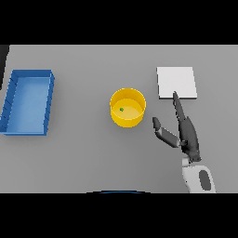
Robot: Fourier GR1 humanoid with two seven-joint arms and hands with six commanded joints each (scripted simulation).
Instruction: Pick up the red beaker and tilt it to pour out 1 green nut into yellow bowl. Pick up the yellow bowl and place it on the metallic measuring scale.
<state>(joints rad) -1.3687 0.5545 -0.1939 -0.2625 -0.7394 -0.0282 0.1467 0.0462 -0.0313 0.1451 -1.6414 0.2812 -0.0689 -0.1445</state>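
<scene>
The bowl stands upright near the middle of the tabletop, with one green nut lying inside it, left of the bowl's centre. The pour step therefore appears complete; the remaining step is judged to be the bowl transfer.

The right hand rests low over the tabletop, to the right of the bowl and slightly nearer the robot. It is spread: fingers straight and pointing away from the robot, thumb splayed toward the bowl. It holds nothing and is clear of the bowl. From this hand the bowl lies to the left and a little forward.

The scale, a flat pale square, lies directly ahead of the hand; the fingertips reach its near edge. It sits to the right of the bowl and farther back, apart from it.

Count: one bowl, one nut, one scale, one blue bin at far left. No beaker is in view, and only part of the left hand shows, at the far left edge.
</scene>
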